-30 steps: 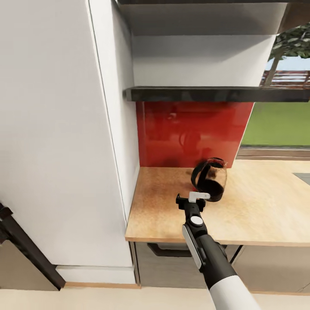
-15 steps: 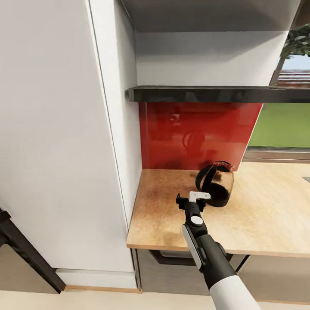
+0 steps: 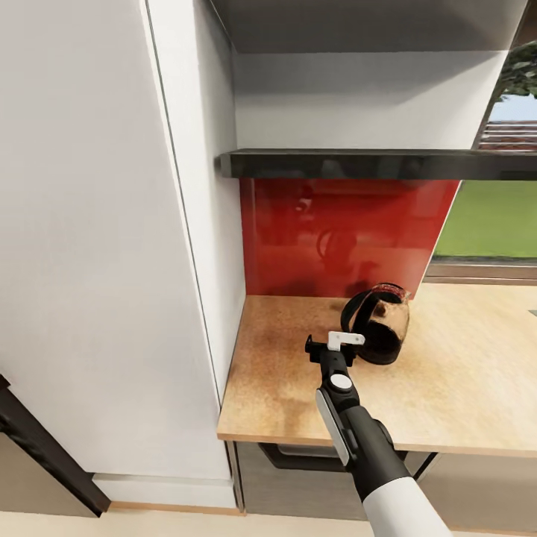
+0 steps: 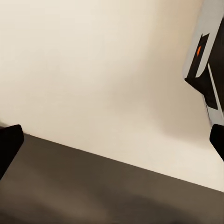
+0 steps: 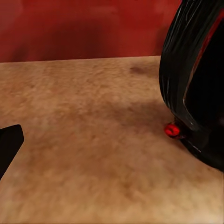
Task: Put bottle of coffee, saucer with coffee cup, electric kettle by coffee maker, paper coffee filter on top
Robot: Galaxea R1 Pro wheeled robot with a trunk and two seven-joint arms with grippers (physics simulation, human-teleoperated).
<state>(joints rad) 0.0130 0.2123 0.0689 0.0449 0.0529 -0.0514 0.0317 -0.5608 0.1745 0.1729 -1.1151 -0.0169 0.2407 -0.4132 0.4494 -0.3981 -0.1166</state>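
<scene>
We take the electric kettle [image 3: 377, 322] as our landmark: it stands upright on the wooden countertop [image 3: 462, 373], just in front of the red backsplash [image 3: 343, 235] and below the dark shelf [image 3: 373, 162]. The right gripper [image 3: 333, 344] hovers just beside the kettle's handle side, not touching it. In the right wrist view the kettle [image 5: 196, 79] sits to one side of the finger line, with a small red switch [image 5: 172, 129] at its base. One dark fingertip [image 5: 8, 144] shows at the frame edge, well clear of the kettle, so we judge the fingers spread and empty. The left gripper [image 4: 112, 140] faces the pale floor away from the kettle; its fingertips sit at opposite frame edges, spread wide, holding nothing.

Risk: the kettle lies off the gripper's centreline, so an advance may knock or tip the kettle. We see no coffee maker near the kettle.
</scene>
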